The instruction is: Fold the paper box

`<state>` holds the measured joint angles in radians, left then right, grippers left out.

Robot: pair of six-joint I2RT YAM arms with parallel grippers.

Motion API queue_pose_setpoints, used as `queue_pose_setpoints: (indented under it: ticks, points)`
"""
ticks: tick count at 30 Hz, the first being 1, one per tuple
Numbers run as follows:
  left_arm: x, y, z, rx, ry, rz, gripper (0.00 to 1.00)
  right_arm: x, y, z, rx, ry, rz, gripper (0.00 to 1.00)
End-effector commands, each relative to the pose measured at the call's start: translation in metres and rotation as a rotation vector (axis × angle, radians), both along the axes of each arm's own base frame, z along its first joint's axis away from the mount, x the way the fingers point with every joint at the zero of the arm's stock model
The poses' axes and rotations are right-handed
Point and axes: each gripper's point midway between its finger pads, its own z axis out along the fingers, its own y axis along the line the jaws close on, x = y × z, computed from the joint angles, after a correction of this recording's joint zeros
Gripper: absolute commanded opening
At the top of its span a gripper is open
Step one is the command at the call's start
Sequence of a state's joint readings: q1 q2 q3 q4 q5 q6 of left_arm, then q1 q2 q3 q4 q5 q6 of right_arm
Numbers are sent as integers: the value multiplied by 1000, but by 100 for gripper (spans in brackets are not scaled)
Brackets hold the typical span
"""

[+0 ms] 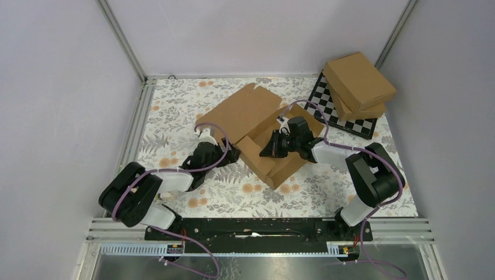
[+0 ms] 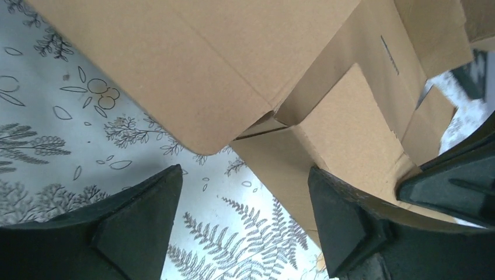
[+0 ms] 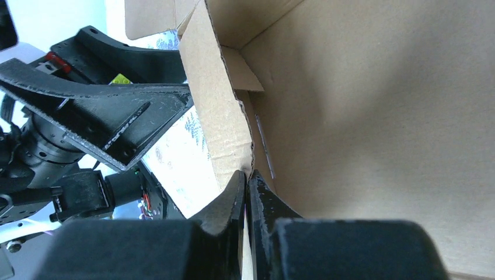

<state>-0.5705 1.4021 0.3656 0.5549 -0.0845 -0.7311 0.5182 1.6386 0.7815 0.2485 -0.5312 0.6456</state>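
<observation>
Top external, left arm (image 1: 169, 181) low, left fingers (image 2: 134, 233) spread beside paper box (image 1: 245, 111), right fingers (image 3: 230, 204) pinching its wall

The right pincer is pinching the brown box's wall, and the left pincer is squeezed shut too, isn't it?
Not quite. The left pincer is open, not shut: the left wrist view shows it spread wide beside the paper box, holding nothing. The right pincer does pinch the box's wall.

Top view high above the whole table (image 1: 175, 116); both wrist views low, close against the paper box (image 1: 248, 111)
</observation>
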Motion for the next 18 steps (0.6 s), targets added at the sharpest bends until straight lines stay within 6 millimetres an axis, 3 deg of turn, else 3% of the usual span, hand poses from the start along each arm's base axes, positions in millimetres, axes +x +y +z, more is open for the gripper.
queue_pose_setpoints:
  ticks: [1, 6, 10, 18]
  points:
    - [15, -20, 24, -230, -34, 8, 87, 5, -25, -36, -159, 11, -57, 0]
    - [22, -21, 26, -313, -25, 27, 90, 6, -25, -34, -155, 6, -55, 0]
    - [22, -23, 41, -369, -89, -3, 89, 6, -25, -33, -154, 6, -54, 0]
    - [32, -26, 51, -340, -148, -29, 96, 5, -23, -32, -145, 8, -47, 0]
